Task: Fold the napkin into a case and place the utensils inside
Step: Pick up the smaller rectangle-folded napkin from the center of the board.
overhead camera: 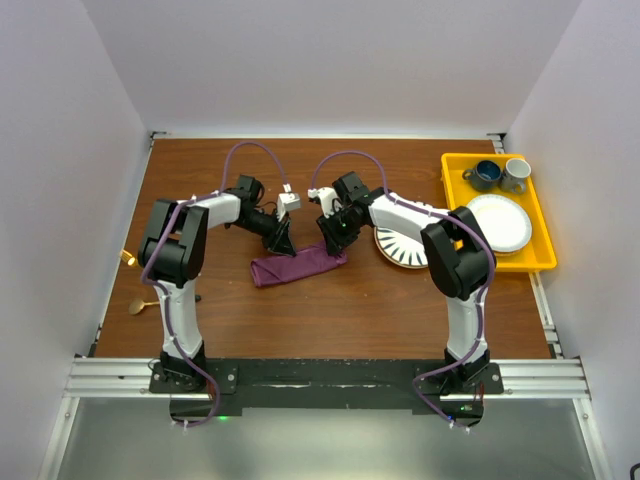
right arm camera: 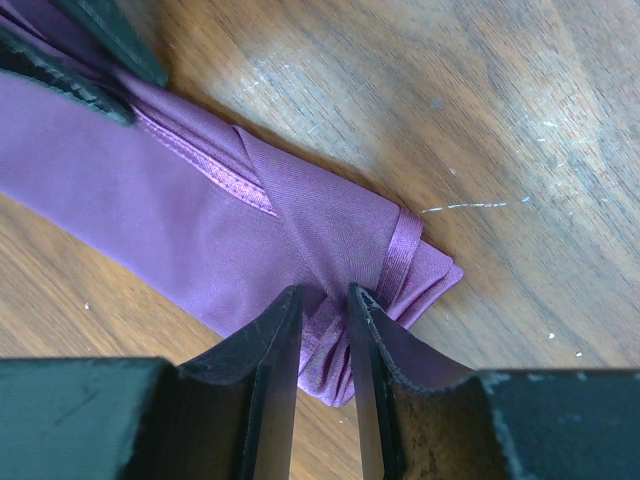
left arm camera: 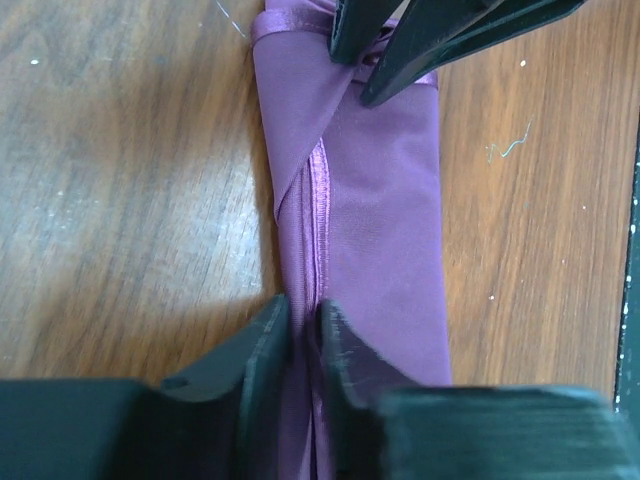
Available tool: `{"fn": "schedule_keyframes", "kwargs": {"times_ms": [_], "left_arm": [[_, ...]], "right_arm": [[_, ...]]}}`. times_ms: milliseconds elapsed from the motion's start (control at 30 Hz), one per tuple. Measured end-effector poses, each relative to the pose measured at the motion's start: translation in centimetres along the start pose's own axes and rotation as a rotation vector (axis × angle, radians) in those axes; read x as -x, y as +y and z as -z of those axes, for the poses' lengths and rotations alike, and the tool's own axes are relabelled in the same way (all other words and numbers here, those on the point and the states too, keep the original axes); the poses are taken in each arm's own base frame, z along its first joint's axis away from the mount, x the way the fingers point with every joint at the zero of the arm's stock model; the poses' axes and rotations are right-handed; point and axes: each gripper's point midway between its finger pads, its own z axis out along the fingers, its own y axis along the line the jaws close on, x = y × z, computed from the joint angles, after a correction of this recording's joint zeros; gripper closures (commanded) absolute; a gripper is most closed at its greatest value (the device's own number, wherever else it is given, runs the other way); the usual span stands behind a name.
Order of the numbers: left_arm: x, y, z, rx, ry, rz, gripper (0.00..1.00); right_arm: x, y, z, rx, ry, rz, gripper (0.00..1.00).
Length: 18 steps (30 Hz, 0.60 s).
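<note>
The plum-purple napkin point(overhead camera: 296, 267) lies folded into a narrow band on the wooden table, between both arms. My left gripper point(overhead camera: 283, 244) is shut on a lengthwise fold of the napkin point(left arm camera: 380, 220) near its middle; in the left wrist view the jaws point(left arm camera: 303, 320) pinch the cloth along a satin hem. My right gripper point(overhead camera: 335, 240) is part open around the bunched right end of the napkin point(right arm camera: 150, 170), next to a satin border, jaws point(right arm camera: 325, 305) straddling gathered cloth. Gold utensils point(overhead camera: 129, 258) lie at the table's far left edge, another piece point(overhead camera: 140, 305) nearer the front.
A striped plate point(overhead camera: 398, 250) sits just right of the right gripper. A yellow tray point(overhead camera: 545, 258) at the back right holds a white plate point(overhead camera: 500, 222) and two mugs point(overhead camera: 487, 175). White walls enclose the table on three sides.
</note>
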Motion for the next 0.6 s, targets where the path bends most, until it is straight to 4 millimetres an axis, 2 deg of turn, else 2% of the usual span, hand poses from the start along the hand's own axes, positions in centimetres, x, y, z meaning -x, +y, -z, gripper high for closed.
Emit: {"fn": "schedule_keyframes", "kwargs": {"times_ms": [67, 200, 300, 333, 467, 600], "left_arm": [[-0.1, -0.1, -0.1, -0.004, 0.002, 0.003, 0.99], [-0.1, -0.1, -0.1, -0.007, 0.003, 0.006, 1.00], [-0.1, -0.2, -0.1, -0.005, 0.003, 0.004, 1.00], [-0.1, -0.2, 0.0, -0.002, 0.003, 0.001, 1.00], [0.2, -0.6, 0.6, 0.026, 0.003, -0.027, 1.00], [1.3, -0.8, 1.5, 0.061, -0.009, -0.098, 1.00]], "right_arm": [[0.0, 0.0, 0.0, 0.001, 0.000, -0.001, 0.69], [0.0, 0.1, 0.0, 0.003, -0.001, -0.007, 0.66], [0.1, 0.3, 0.1, 0.010, -0.003, -0.018, 0.55], [0.2, 0.3, 0.1, 0.016, -0.004, -0.025, 0.49], [0.9, 0.8, 0.6, 0.052, -0.019, -0.042, 0.36], [2.2, 0.4, 1.6, 0.093, -0.062, -0.037, 0.28]]}}
